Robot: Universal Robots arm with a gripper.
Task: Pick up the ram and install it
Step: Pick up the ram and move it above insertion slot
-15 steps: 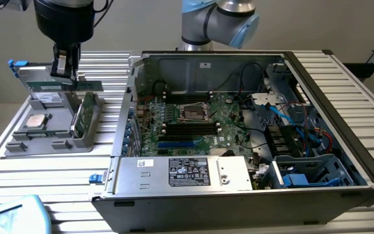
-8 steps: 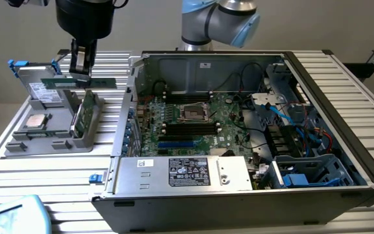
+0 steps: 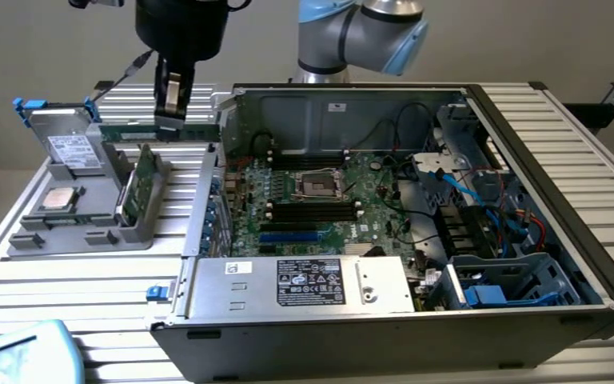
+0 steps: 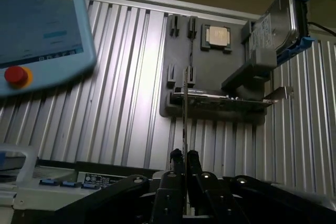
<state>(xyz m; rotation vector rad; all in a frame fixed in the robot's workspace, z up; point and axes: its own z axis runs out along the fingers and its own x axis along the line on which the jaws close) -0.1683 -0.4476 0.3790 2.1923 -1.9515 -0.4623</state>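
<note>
ram clamped in the gripper, clear of the grey holder

exterior view. finds the gripper (image 3: 170,118) clenched on the ram (image 3: 141,131), pinching the upper edge near the middle. holds that slim green stick level, up in the air, above the far end of the grey holder (image 3: 41,240) and apart from it, just beside the open computer case (image 3: 297,120) on the exterior view's left. down in the holder: a larger green card (image 3: 141,186) upright on its edge, a square processor (image 3: 61,198) lying flat, a hard drive (image 3: 70,150) with blue rails propped at the far end. inside the case: the motherboard (image 3: 360,172), two banks of black memory slots (image 3: 312,213) on either side of the processor socket (image 3: 316,186), and a silver power supply (image 3: 297,284) along the near wall. behind the case, the grey-and-blue robot arm (image 3: 360,32). under it all, the ribbed metal worktop (image 3: 73,296), with a corner of a light-blue teach pendant (image 3: 13,352) at the near edge.

wrist view. looks out past the gripper (image 4: 184,156), its black fingertips (image 4: 177,157) pressed against both faces of the ram (image 4: 185,119), seen here edge-on as a thin dark line. beyond the stick and apart from it, the grey holder (image 4: 178,51) carrying the processor (image 4: 217,36), the larger green card (image 4: 220,98) with its metal bracket (image 4: 278,94), and the hard drive (image 4: 283,19). off to one side, the teach pendant (image 4: 42,24) with a red button (image 4: 16,75), lying over the worktop (image 4: 126,77).
</note>
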